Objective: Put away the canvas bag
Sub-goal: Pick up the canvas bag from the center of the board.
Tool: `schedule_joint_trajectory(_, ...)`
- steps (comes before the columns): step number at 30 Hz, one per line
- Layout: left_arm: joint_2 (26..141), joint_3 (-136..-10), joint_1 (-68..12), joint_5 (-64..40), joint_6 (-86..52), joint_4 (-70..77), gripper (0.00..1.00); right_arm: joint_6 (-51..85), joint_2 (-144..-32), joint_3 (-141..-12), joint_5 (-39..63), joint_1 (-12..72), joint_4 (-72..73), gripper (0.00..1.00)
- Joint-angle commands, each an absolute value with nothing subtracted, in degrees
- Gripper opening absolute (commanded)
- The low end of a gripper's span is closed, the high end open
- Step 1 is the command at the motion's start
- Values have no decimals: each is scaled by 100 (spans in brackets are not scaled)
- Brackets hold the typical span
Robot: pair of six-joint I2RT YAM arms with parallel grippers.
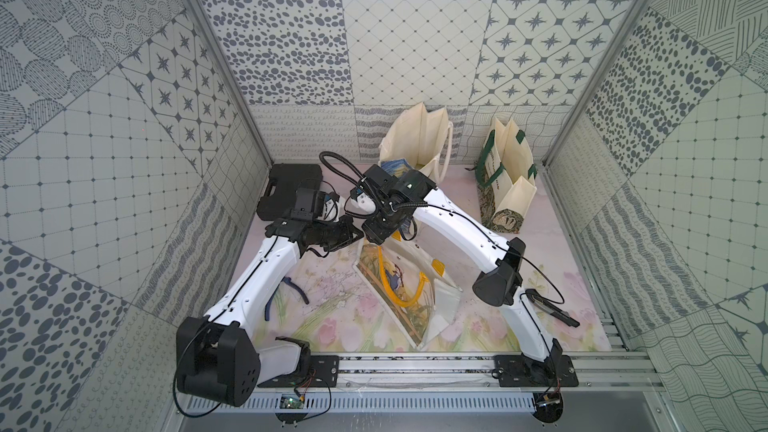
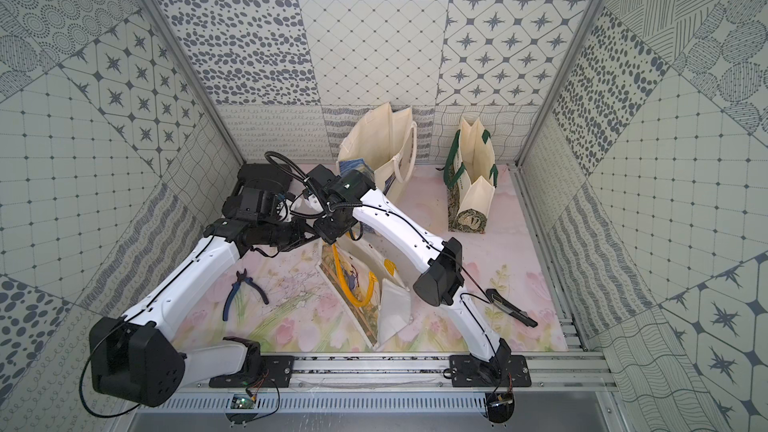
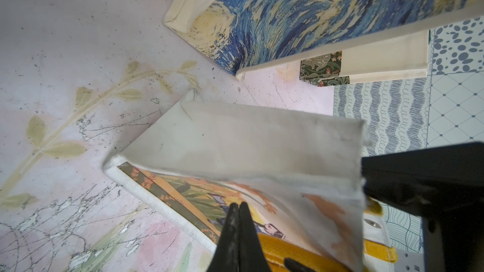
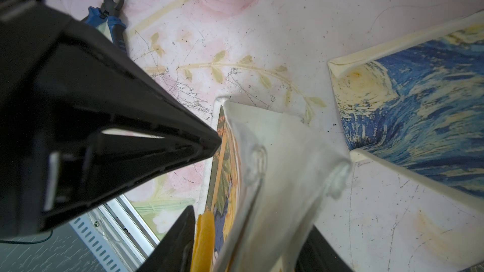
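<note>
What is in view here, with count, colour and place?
canvas bag with yellow handles: one, cream with picture print, lying mid-table, far end raised
Starry Night canvas bag: one, cream and blue, standing back centre
green-handled canvas bag: one, cream, leafy base, standing back right
tool case: one, black, back left
side cutters: one, blue handles, front left
slim black tool: one, black, front right, kind unclear
table mat: one, pink floral, under everything
left hand: one, black, shut, tips at the lying bag's edge
right hand: one, black, jaws apart astride that bag's fold
</note>
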State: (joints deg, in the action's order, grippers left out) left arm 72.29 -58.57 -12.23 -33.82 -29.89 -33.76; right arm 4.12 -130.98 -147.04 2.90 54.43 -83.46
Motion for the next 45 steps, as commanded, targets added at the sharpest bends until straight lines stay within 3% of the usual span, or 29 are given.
schedule_joint_trajectory(1, 7182, -5953, -1188, -3459, -2839, -3364, 0, 465, -13290, -14882, 271, 5502, -8545, 56)
schedule_joint_trajectory(6, 7181, -5959, -1181, -3446, -2787, -3416, 0, 495, -13344, -14977, 150, 5512, -8587, 43)
schedule_joint_trajectory(15, 7207, -5969, -1182, -3397, -2742, -3428, 0, 496, -13316, -14977, 112, 5514, -8622, 31)
schedule_joint_trajectory(24, 7093, -5985, -1174, -3305, -2680, -3498, 0, 448, -13288, -14942, 198, 5526, -8688, 0)
schedule_joint_trajectory(33, 6877, -6009, -1173, -3519, -2619, -3438, 0, 90, -12804, -14473, 332, 5502, -8721, 0)
schedule_joint_trajectory(45, 6267, -5148, -1171, -5121, -3268, -347, 27, -178, -11243, -12626, 1037, 5008, -8512, 0)
